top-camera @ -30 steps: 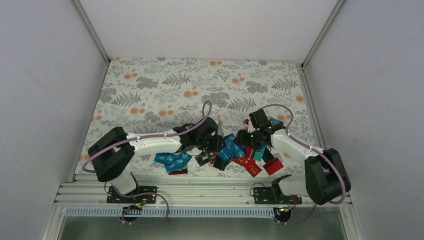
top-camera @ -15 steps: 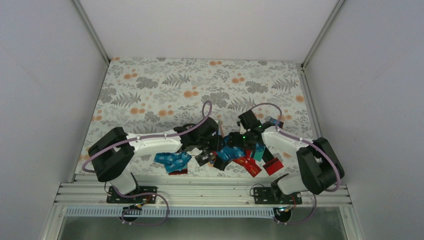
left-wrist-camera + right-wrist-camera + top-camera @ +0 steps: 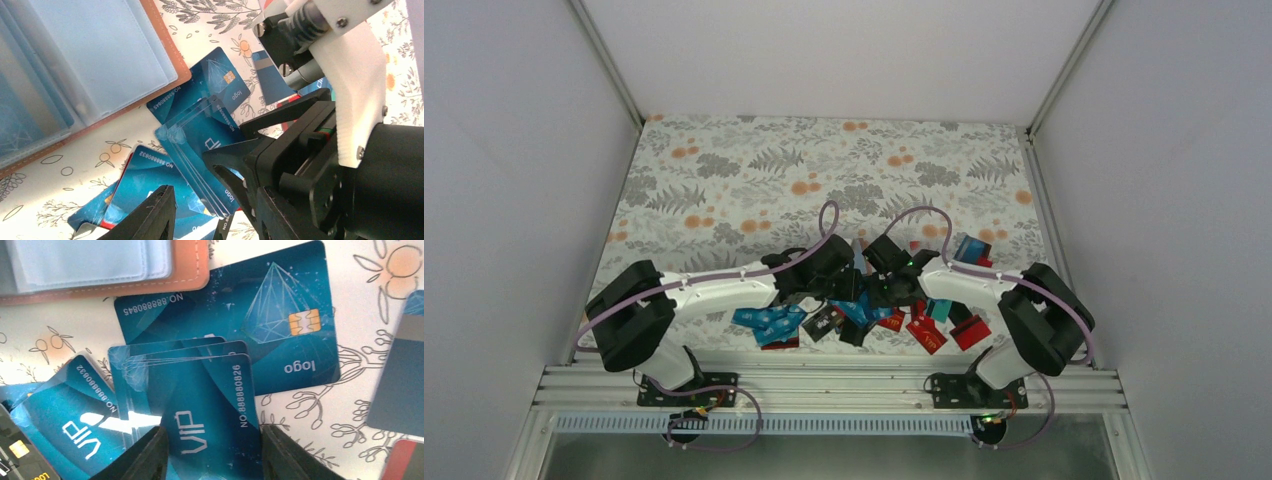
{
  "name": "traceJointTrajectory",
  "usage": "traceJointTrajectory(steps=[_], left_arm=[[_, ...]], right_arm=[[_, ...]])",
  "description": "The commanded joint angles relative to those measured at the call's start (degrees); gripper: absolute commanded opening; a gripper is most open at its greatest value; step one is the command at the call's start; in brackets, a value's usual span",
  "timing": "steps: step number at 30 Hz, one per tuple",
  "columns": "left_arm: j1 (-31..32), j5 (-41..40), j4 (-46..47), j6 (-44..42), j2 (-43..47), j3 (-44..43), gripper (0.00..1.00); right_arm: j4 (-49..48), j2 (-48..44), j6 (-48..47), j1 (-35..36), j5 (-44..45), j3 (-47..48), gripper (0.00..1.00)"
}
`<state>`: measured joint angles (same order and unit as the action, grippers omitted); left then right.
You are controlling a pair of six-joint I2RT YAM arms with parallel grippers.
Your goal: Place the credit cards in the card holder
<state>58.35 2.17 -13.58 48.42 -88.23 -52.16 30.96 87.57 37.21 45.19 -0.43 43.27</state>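
The right fingers (image 3: 152, 455) were part open over a fanned stack of teal credit cards (image 3: 200, 405) marked "VIP", which stuck out ahead of the tips. The tan card holder (image 3: 190, 265) lay open on the desk (image 3: 365, 265) further ahead and left, beyond 1 flat teal card (image 3: 225, 325) with a chip. The left fingers (image 3: 155, 215) stood partly apart, gripping nothing, the holder ahead-left of them.

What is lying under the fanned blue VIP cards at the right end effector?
A blue chip card marked logo lies beneath the fanned blue VIP cards, with its lower left part covered. Another blue VIP card lies at their left edge. Anything directly below the fan is hidden.
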Motion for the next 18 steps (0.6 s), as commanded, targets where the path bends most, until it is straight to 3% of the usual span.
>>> traceJointTrajectory(steps=[1,4,8,10,14,18], left_arm=[[0.1,-1.3,-0.8,-0.8,0.8,0.6,0.41],[0.2,-1.6,-1.4,-0.8,0.9,0.3,0.41],[0.1,-2.0,-2.0,-0.5,1.3,0.4,0.41],[0.1,-2.3,-2.5,-0.3,1.7,0.5,0.41],[0.0,-3.0,-2.9,0.1,3.2,1.5,0.41],[0.0,-3.5,-3.4,0.3,4.0,1.9,0.41]], right_arm=[[6.4,5.8,2.3,2.7,-1.7,-3.0,0.43],[6.5,6.0,2.3,2.9,-1.3,-2.3,0.36],[5.7,4.7,1.8,3.0,-3.7,-2.2,0.35],[4.4,3.5,1.0,3.0,-8.2,-2.8,0.41],[4.1,0.7,1.0,3.5,-11.4,-3.1,0.66],[5.0,0.7,1.2,4.4,-10.6,-2.7,0.72]])
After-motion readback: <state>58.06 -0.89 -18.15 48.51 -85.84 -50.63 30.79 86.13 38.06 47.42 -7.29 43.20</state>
